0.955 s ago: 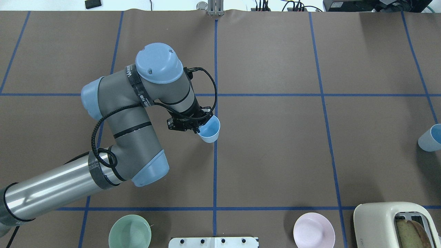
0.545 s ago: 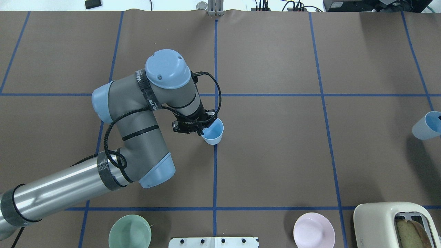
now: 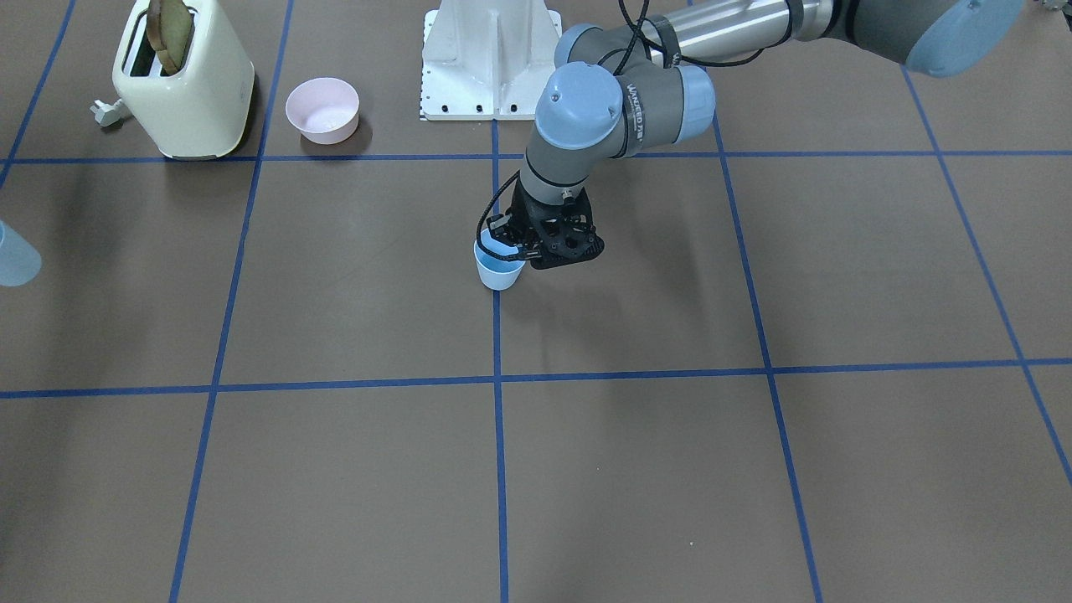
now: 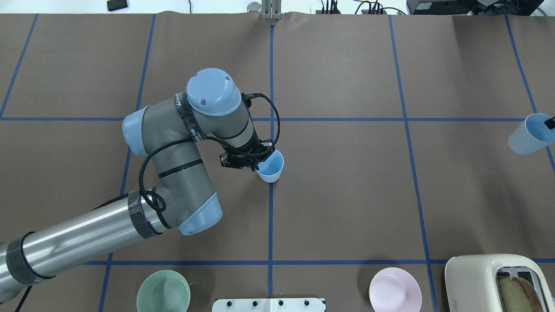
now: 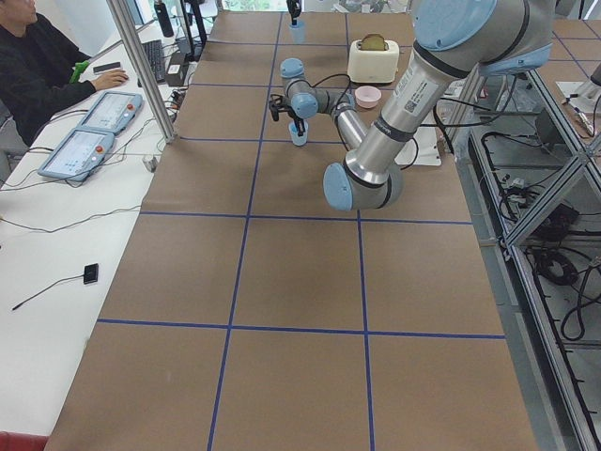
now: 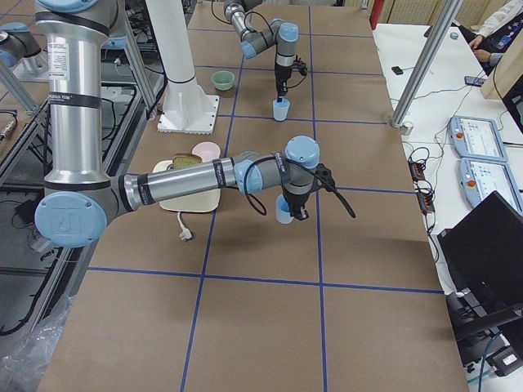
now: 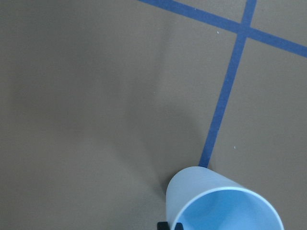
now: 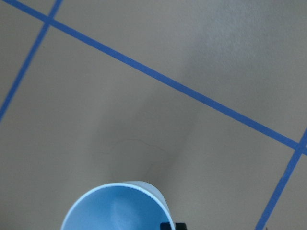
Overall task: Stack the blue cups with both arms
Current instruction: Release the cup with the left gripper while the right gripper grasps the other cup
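Note:
My left gripper [image 4: 259, 161] is shut on the rim of a pale-blue cup [image 4: 270, 167], upright at or just above the table on the central blue line. The front view shows both this cup [image 3: 499, 270] and the gripper [image 3: 514, 251]. The second blue cup [image 4: 526, 134] hangs tilted in the air at the right edge, with one black fingertip [image 4: 550, 122] at its rim. In the right side view my right gripper [image 6: 286, 206] grips that cup [image 6: 284, 216]. It also fills the bottom of the right wrist view [image 8: 117, 207].
A cream toaster [image 4: 498, 281] with bread, a pink bowl [image 4: 395, 289], a green bowl [image 4: 163, 291] and the white base mount [image 4: 269, 304] line the near edge. An operator [image 5: 38, 66] sits beyond the far side.
The left arm has shifted right, carrying its cup a little right. The right cup has moved away from the robot and slightly left along the right edge.

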Robot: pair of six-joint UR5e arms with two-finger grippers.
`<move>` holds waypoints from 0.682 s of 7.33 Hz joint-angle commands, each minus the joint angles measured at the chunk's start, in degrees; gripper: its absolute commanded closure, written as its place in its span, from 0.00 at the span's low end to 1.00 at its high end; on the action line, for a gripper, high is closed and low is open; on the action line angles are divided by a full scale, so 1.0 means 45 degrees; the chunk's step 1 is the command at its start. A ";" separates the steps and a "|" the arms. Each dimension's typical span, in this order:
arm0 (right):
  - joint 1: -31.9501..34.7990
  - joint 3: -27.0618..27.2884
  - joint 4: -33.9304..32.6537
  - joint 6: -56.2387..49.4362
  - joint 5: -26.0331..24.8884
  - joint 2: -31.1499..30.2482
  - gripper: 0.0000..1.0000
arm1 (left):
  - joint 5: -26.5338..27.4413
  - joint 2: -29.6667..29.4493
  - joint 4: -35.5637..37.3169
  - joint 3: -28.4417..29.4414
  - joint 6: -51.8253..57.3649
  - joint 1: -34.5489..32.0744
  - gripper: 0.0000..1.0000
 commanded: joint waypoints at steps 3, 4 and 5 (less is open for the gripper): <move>-0.0689 0.0528 -0.5389 0.0781 0.0156 0.4493 1.00 | -0.0369 0.0156 -0.0184 -0.1116 0.0129 -0.0653 0.02; -0.1622 0.0568 -0.5501 0.2722 0.0136 0.5455 1.00 | -0.0951 0.0292 -0.0126 -0.1216 0.0167 -0.1197 0.02; -0.2927 0.0646 -0.5483 0.4869 -0.0154 0.6392 1.00 | -0.1730 0.0642 -0.0067 -0.1565 0.0458 -0.1879 0.02</move>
